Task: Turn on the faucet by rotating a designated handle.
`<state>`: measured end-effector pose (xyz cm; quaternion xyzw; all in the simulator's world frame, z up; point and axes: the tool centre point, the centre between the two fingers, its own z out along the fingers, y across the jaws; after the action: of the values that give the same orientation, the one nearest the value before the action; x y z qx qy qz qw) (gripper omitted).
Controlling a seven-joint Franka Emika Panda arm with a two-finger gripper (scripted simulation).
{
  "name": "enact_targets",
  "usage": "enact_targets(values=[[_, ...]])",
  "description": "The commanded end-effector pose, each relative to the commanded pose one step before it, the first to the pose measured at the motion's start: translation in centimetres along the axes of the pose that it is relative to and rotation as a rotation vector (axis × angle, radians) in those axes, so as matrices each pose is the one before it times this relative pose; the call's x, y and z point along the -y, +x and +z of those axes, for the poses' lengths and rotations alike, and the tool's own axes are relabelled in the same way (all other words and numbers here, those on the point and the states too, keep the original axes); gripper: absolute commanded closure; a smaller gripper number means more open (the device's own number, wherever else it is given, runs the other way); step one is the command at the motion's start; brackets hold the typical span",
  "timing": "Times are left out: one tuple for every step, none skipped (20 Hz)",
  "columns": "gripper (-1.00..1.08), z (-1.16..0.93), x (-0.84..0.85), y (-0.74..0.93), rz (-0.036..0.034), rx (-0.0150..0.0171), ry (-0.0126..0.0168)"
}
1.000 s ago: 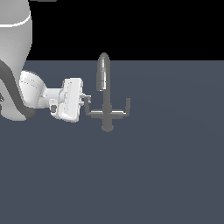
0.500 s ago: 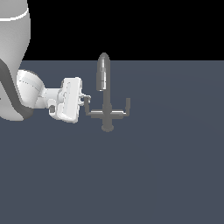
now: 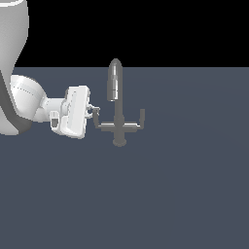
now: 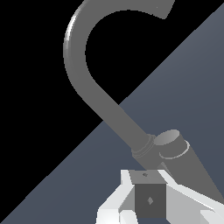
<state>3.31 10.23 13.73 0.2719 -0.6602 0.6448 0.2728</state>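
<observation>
The faucet (image 3: 116,99) stands on the dark grey floor, its arched shiny spout above a crossbar. The handle (image 3: 98,121) is the crossbar's arm on the exterior view's left, with a short upturned tip. My gripper (image 3: 93,111) reaches in from the exterior view's left, level with that tip. In the wrist view the white fingers (image 4: 117,205) sit on both sides of a dark square block, the gripper's own fingertip pads. The faucet (image 4: 85,83) curves away behind it.
The matching arm (image 3: 141,116) of the crossbar is on the exterior view's right, apart from the gripper. My white arm (image 3: 19,104) fills the exterior view's left edge. The grey floor (image 3: 185,185) spreads flat around the faucet.
The arm's upper links have shifted slightly to the exterior view's left. The gripper stays at the handle's tip, and the handle has barely moved.
</observation>
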Motion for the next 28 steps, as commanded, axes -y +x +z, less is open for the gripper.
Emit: enact_targets(values=[[1.08, -0.014, -0.085, 0.97, 0.00146, -0.00718, -0.00127], [1.08, -0.004, -0.104, 0.228, 0.0, 0.0, 0.0], [1.08, -0.005, -0.105, 0.23, 0.0, 0.0, 0.0], [1.08, -0.005, -0.107, 0.231, 0.0, 0.0, 0.0], [1.08, 0.0, 0.0, 0.0, 0.0, 0.0, 0.0], [1.08, 0.039, -0.183, -0.597, -0.00302, 0.00552, 0.00012], [1.08, -0.011, -0.263, 0.14, 0.0, 0.0, 0.0], [1.08, -0.011, -0.266, 0.141, 0.0, 0.0, 0.0], [1.08, 0.013, -0.255, 0.155, 0.00045, -0.00086, 0.00004], [1.08, -0.012, -0.27, 0.143, 0.0, 0.0, 0.0], [1.08, 0.006, -0.263, 0.154, 0.00032, -0.00061, 0.00002], [1.08, -0.012, -0.275, 0.146, 0.0, 0.0, 0.0], [1.08, 0.006, -0.268, 0.156, 0.00032, -0.00061, 0.00002], [1.08, -0.012, -0.279, 0.148, 0.0, 0.0, 0.0], [1.08, 0.013, -0.268, 0.161, 0.00046, -0.00086, 0.00001], [1.08, -0.013, -0.284, 0.15, 0.0, 0.0, 0.0], [1.08, -0.013, -0.286, 0.151, 0.0, 0.0, 0.0], [1.08, 0.013, -0.275, 0.164, 0.00046, -0.00086, -0.00002], [1.08, -0.014, -0.291, 0.153, 0.0, 0.0, 0.0], [1.08, -0.014, -0.293, 0.154, 0.0, 0.0, 0.0], [1.08, 0.013, -0.282, 0.167, 0.00046, -0.00086, -0.00005], [1.08, -0.015, -0.299, 0.156, 0.0, 0.0, 0.0], [1.08, 0.005, -0.292, 0.164, 0.00033, -0.0006, -0.00008], [1.08, 0.0, 0.0, 0.0, 0.0, 0.0, 0.0], [1.08, 0.122, 1.269, -0.16, 0.02329, 0.00314, -0.00375], [1.08, -0.004, -0.658, -0.214, -0.00252, -0.00037, 0.00041], [1.08, -0.004, -0.66, -0.214, -0.00252, -0.00037, 0.00041], [1.08, -0.005, -0.663, -0.219, -0.00261, -0.00038, 0.00043]])
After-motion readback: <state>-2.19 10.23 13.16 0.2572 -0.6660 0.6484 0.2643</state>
